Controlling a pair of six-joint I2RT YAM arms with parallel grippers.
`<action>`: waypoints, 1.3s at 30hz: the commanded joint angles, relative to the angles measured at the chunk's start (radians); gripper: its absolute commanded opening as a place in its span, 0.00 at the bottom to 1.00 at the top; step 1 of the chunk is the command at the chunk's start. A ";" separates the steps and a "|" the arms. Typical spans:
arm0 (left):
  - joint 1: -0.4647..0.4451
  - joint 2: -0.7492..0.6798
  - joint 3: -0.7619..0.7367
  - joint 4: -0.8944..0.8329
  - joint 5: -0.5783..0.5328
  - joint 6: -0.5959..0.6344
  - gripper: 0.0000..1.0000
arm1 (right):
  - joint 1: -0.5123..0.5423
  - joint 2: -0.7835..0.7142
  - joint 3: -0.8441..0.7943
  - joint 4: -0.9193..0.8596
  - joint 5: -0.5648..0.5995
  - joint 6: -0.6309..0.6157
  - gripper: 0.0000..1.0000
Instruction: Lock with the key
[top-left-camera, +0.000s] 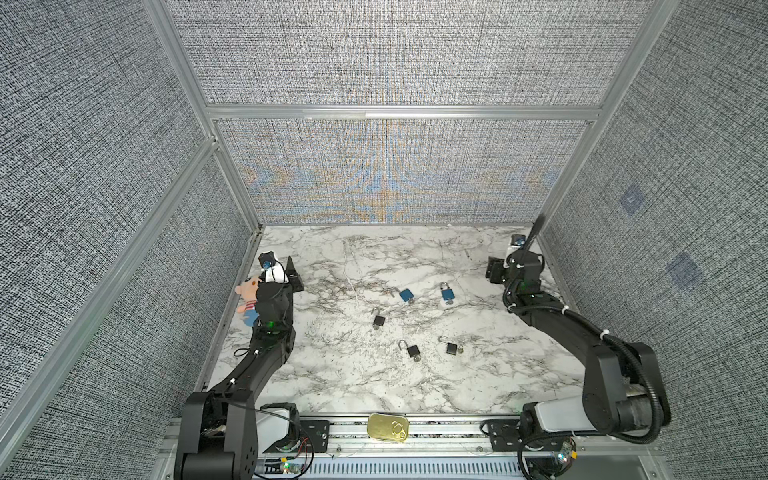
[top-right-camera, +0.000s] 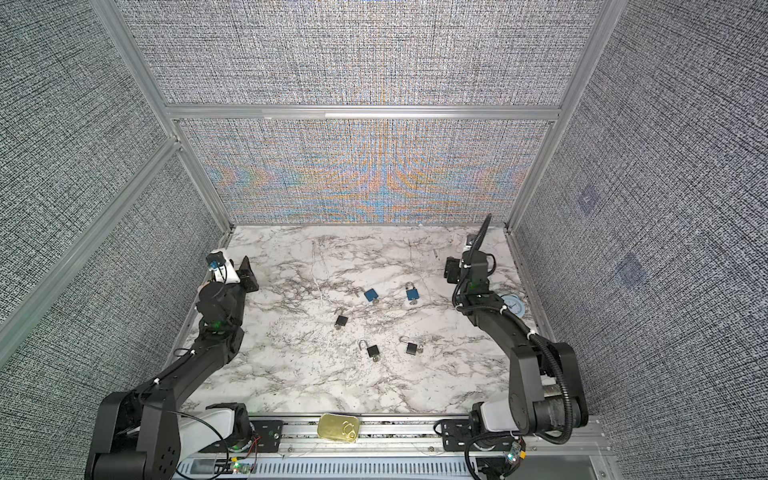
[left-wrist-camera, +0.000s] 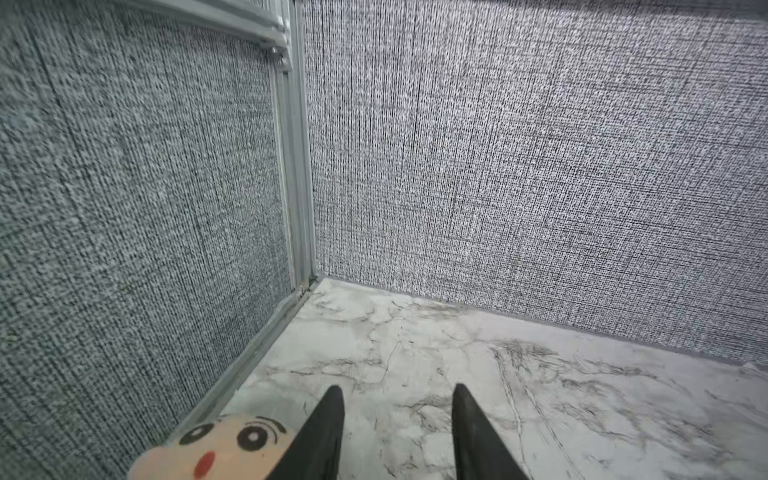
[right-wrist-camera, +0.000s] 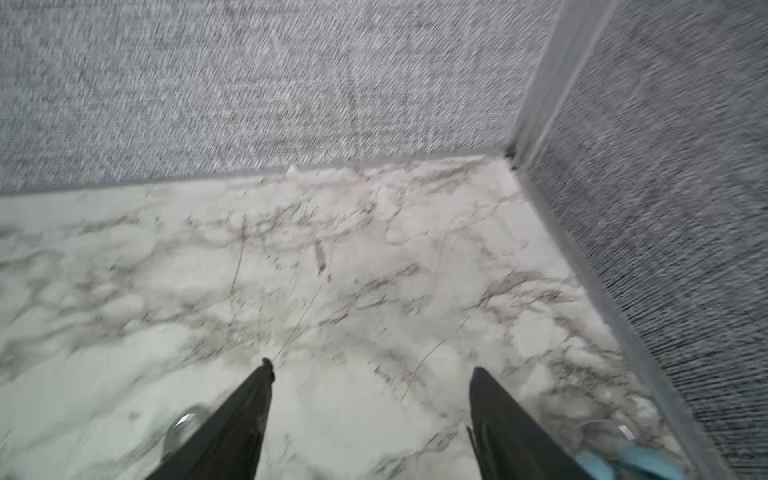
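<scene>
Padlocks (top-left-camera: 378, 320), two blue and three black, lay loosely grouped mid-bench (top-left-camera: 353, 386), several with shackles swung open and what looked like keys (top-left-camera: 448, 303) at their bases. The left gripper (left-wrist-camera: 397, 390), beside a plush toy (left-wrist-camera: 224, 449), was parted and empty. The right gripper (right-wrist-camera: 371, 365), near the far corner, gaped wide and was also empty. Locking looked unstarted, with the approach in hand. Next, one gripper would need to steady a padlock while the other worked shackle and key.

There are five small metal padlocks in all: two blue padlocks (top-left-camera: 406, 295) (top-left-camera: 447, 294) and three black padlocks (top-left-camera: 378, 320) (top-left-camera: 413, 351) (top-left-camera: 451, 348). There is also one flat gold metal tin (top-left-camera: 387, 429), one peach-faced plush doll (top-left-camera: 248, 297), one round pale-blue clock (top-right-camera: 510, 304) and two black robot arms (top-left-camera: 266, 357) (top-left-camera: 552, 320).
</scene>
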 joint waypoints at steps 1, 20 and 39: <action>-0.028 0.026 0.077 -0.268 0.049 -0.122 0.43 | 0.084 0.035 0.031 -0.221 0.008 0.039 0.75; -0.157 0.100 0.127 -0.356 0.233 -0.184 0.42 | 0.264 0.377 0.211 -0.309 -0.013 0.124 0.61; -0.170 0.136 0.132 -0.343 0.254 -0.169 0.40 | 0.266 0.484 0.290 -0.355 -0.019 0.124 0.44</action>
